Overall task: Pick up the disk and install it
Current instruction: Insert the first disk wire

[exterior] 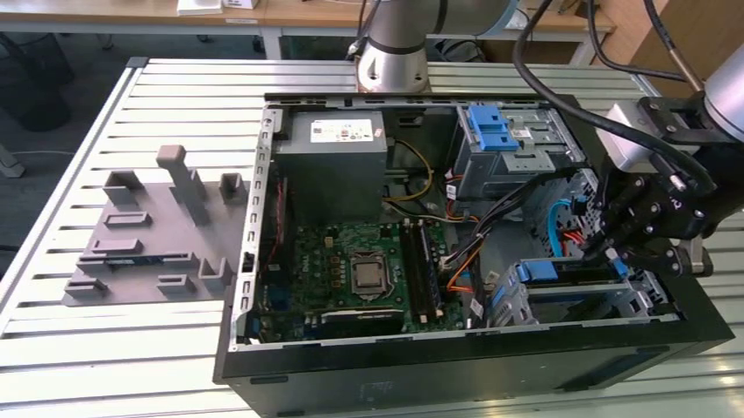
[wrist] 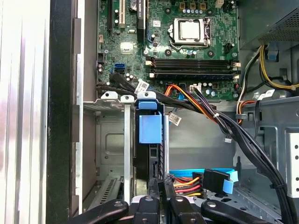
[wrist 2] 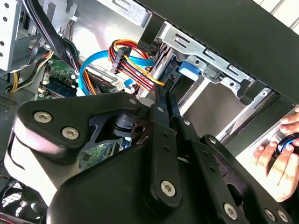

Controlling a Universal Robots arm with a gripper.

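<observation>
The disk (wrist: 148, 128) stands on edge in the metal drive cage (wrist: 112, 140) at the case's front corner, with its blue carrier tab on the motherboard side. In the exterior view the disk (exterior: 566, 271) shows as a blue strip in that lower cage, on that view's right. My gripper (wrist: 162, 185) has its black fingers together against the disk's near edge, just beside its dark body. In the second wrist view the gripper (wrist 2: 164, 95) points along the disk toward the blue tab (wrist 2: 189, 70). From outside, the gripper (exterior: 616, 252) hangs right over the cage.
Red, orange and blue cables (wrist: 201, 179) run close beside the fingers. The motherboard (exterior: 361, 261), grey power supply (exterior: 337, 165) and upper cage with a blue bracket (exterior: 494, 131) fill the case. A grey fixture plate (exterior: 152, 235) lies on the table. A person's hand (wrist 2: 280, 149) is outside the case.
</observation>
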